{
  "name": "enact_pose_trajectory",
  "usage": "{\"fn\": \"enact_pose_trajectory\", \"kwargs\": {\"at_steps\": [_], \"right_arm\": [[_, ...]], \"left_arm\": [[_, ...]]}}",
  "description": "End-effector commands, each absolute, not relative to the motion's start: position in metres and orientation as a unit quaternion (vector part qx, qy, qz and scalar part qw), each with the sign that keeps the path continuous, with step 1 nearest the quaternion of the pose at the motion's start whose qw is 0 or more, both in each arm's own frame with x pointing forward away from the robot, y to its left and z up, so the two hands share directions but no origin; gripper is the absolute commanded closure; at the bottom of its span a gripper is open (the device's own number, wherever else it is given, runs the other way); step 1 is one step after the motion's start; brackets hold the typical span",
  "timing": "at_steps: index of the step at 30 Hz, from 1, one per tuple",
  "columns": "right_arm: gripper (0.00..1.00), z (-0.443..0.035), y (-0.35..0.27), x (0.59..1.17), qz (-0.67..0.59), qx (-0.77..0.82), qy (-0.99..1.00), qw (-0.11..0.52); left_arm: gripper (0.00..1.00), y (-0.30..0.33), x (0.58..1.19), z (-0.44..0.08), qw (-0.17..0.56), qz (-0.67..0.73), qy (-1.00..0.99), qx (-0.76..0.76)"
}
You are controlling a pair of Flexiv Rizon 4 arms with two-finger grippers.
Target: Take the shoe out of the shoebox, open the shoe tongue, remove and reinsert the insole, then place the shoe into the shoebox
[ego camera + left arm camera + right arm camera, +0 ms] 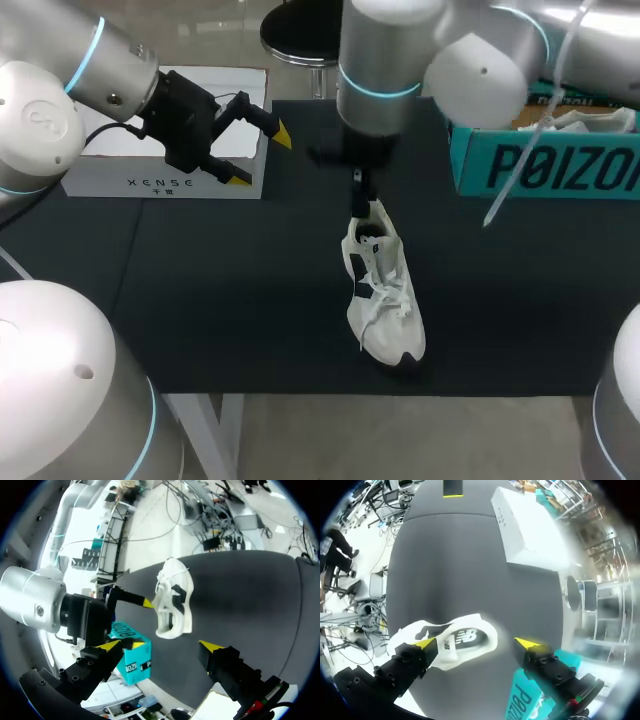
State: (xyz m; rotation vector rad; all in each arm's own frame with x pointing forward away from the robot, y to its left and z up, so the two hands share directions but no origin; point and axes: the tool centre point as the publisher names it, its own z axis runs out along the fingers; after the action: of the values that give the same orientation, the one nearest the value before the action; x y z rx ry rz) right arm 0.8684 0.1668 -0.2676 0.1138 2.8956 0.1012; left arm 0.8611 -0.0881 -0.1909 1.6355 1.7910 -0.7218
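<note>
- Near the middle of the black-covered table [200, 300] lies a white lace-up shoe [385, 295] with black patches. Its laces face up, its heel points to the far edge and its toe to the near edge.
- Above the heel end, the right arm comes down from the far right, and the right gripper [476, 642] sits over the shoe's opening.
- Its jaws stand wide apart. In the right wrist view one yellow-tipped finger [425, 643] is above the side of the shoe [455, 642], and the other finger is well clear of it over bare cloth.
- From the left wrist view, one yellow tip of that gripper appears beside the heel collar of the shoe [172, 600].
- At the far right corner of the table stands a teal cardboard shoebox [545, 160], open at the top and well apart from the shoe. It also shows beside the right gripper's own fingers [520, 700] and in the left wrist view [132, 657].
- Toward the far left corner sits a white rectangular box [165, 165], closed and lying flat. It also shows ahead of the right gripper [530, 530].
- Over the inner end of that white box hangs the left gripper [260, 156], held above the table with its fingers pointing toward the middle.
- Its jaws are spread with nothing between them, and the shoe lies ahead of them in the left wrist view [159, 645].
</note>
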Motion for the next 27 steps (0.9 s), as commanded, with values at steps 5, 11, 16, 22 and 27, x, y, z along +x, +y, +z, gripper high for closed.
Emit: {"fn": "enact_pose_trajectory", "kwargs": {"at_steps": [5, 11, 16, 22, 27], "right_arm": [[0.00, -0.290, 0.153, 0.879, 0.097, -0.052, 0.987, 0.117], [0.00, -0.293, 0.141, 0.892, 0.084, -0.027, 0.991, 0.103], [0.00, -0.298, 0.140, 0.904, 0.079, -0.027, 0.992, 0.093], [0.00, -0.307, 0.140, 0.920, 0.070, -0.037, 0.994, 0.071], [0.00, -0.317, 0.144, 0.928, 0.061, -0.039, 0.996, 0.053]], "left_arm": [[0.00, -0.088, 0.861, -0.191, 0.301, -0.271, 0.675, 0.617], [0.00, -0.088, 0.861, -0.191, 0.301, -0.271, 0.675, 0.617], [0.00, -0.088, 0.861, -0.191, 0.301, -0.271, 0.675, 0.617], [0.00, -0.088, 0.861, -0.191, 0.301, -0.271, 0.675, 0.617], [0.00, -0.088, 0.861, -0.191, 0.301, -0.271, 0.675, 0.617]]}}
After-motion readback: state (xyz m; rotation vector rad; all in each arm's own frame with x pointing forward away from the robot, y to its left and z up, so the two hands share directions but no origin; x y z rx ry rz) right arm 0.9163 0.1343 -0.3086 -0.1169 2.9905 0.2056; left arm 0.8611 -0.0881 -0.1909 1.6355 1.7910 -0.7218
